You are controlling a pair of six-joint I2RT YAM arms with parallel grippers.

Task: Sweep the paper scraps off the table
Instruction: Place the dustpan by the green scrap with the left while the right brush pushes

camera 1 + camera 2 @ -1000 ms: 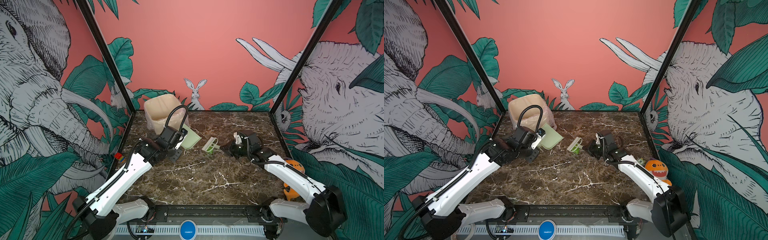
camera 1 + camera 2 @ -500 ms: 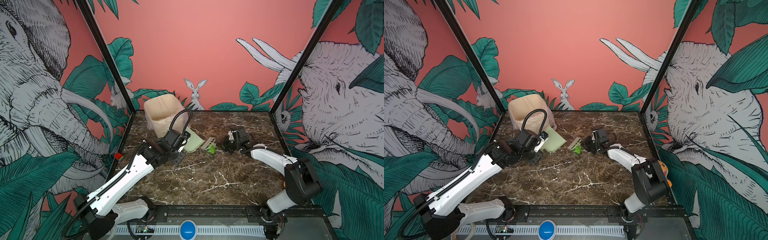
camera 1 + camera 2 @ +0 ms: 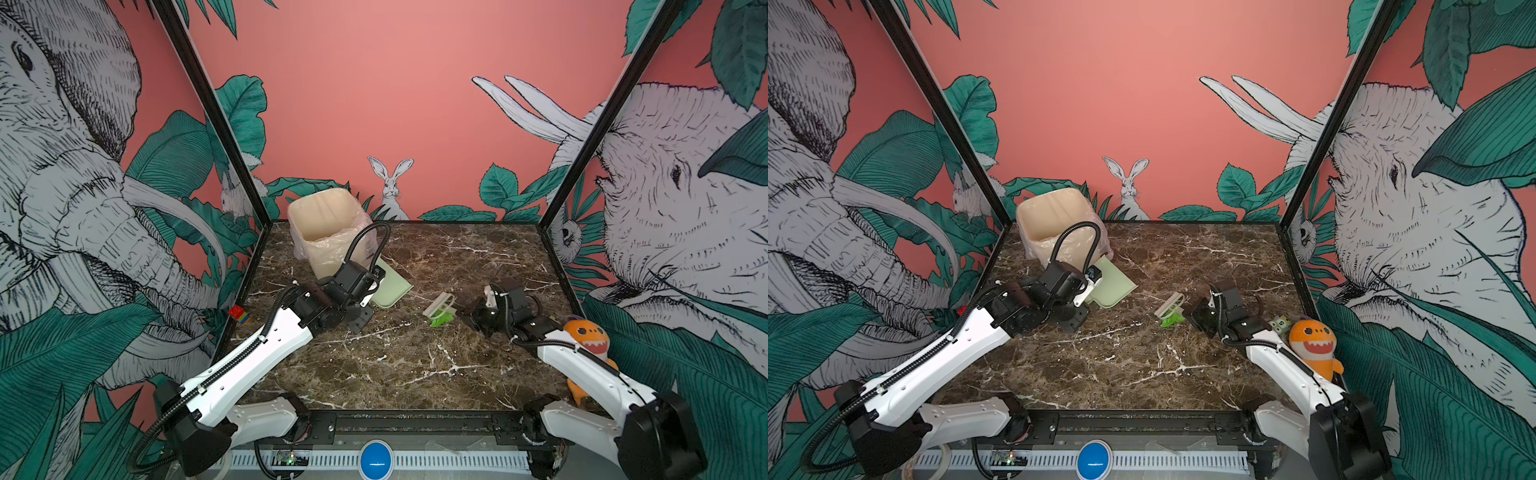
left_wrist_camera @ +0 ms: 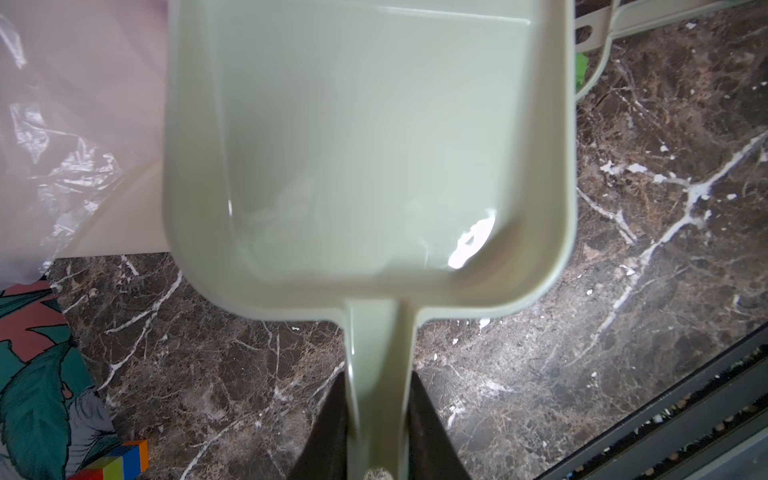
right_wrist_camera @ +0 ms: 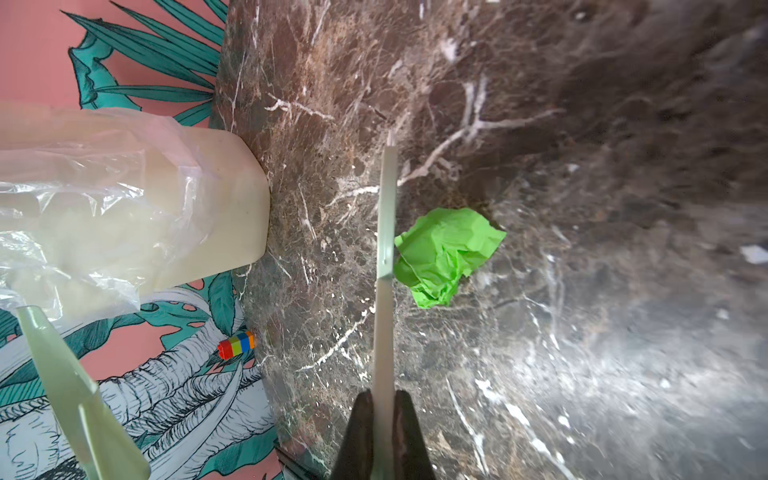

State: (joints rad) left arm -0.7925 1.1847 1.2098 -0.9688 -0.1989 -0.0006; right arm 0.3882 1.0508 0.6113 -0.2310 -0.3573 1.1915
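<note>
On the table (image 3: 415, 365), near its middle: one green paper scrap (image 5: 446, 253) — crumpled, just beside the brush (image 5: 384, 249)
Left gripper (image 4: 378, 415): jaws pinching the handle of the pale green dustpan (image 4: 365, 145), by the lined bin (image 3: 324, 232)
Right gripper (image 5: 384, 424): jaws pressed onto the thin brush handle — seen edge-on in the wrist view

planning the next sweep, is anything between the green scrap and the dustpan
Only the brush in the right hand: it stands right beside the green scrap, on the side facing the dustpan. Past it the table is bare up to the dustpan, held by the left hand.
</note>
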